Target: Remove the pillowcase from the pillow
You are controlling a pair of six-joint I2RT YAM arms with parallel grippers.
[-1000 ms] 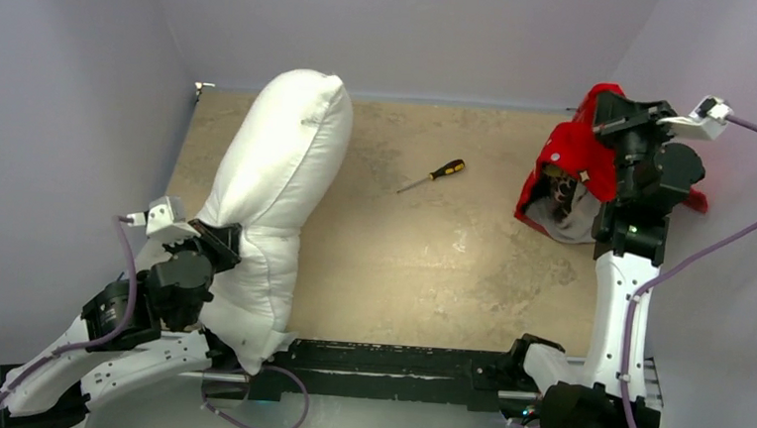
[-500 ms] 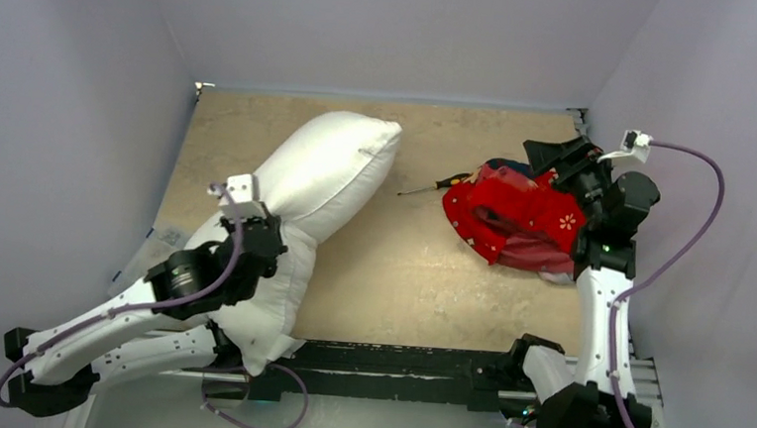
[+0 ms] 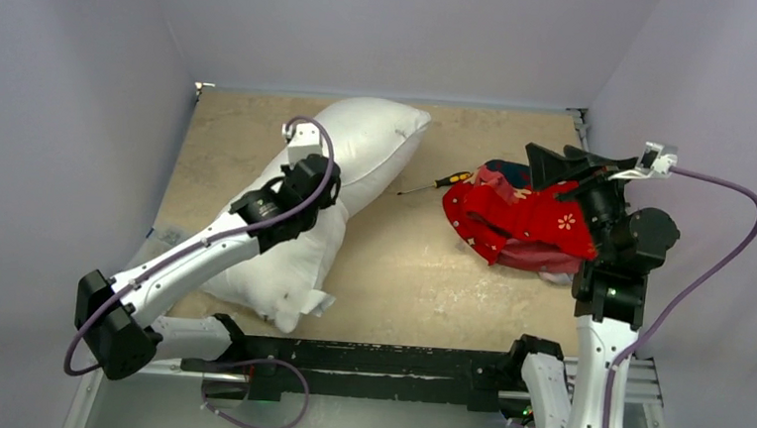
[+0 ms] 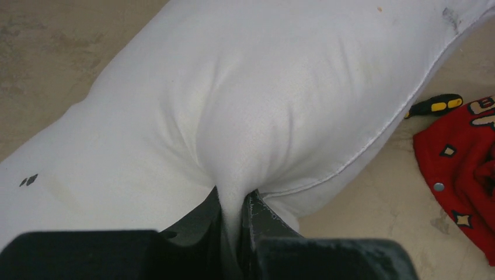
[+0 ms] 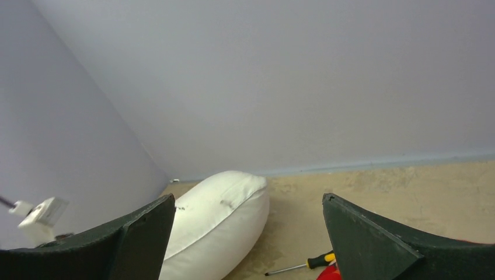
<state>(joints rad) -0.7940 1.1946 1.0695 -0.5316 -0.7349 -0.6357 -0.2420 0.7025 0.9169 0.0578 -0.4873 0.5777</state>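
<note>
The plain white pillow [image 3: 342, 172] lies slanting from the back middle toward the near left, bare of any cover. My left gripper [image 3: 307, 182] is shut on a pinched fold of the pillow [image 4: 245, 105], its jaws squeezing white fabric between them [image 4: 236, 213]. The red printed pillowcase [image 3: 518, 218] lies crumpled on the table at the right, apart from the pillow; its edge shows in the left wrist view [image 4: 464, 169]. My right gripper [image 3: 558, 168] hovers over the pillowcase, wide open and holding nothing [image 5: 248, 236].
A screwdriver [image 3: 434, 183] with a black and yellow handle lies between pillow and pillowcase, also in both wrist views [image 4: 435, 105] [image 5: 303, 264]. Grey walls close in the tan table [image 3: 420, 276] on the left, back and right.
The right gripper opened and let the pillowcase drop onto the table. The left arm swung the pillow toward the back, still gripping it.
</note>
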